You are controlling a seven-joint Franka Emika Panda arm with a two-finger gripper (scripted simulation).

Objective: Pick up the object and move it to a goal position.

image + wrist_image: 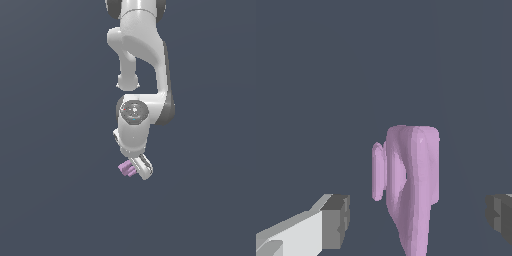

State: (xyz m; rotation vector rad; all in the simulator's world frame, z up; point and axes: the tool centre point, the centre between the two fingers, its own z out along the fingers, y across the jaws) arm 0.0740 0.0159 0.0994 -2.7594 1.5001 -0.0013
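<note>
The object [126, 169] is a small light purple-pink piece with ridges, seen in the exterior view just below the white arm's wrist. My gripper [135, 169] hangs tilted right beside it, toward the exterior view's right. In the wrist view the object [411, 185] stands between my two grey fingertip pads [336, 220], with a clear gap on each side. The gripper [418, 219] is open and touches nothing. No mark of the goal position is in view.
A plain dark blue-grey surface fills both views. The white arm [142, 60] comes down from the top middle of the exterior view.
</note>
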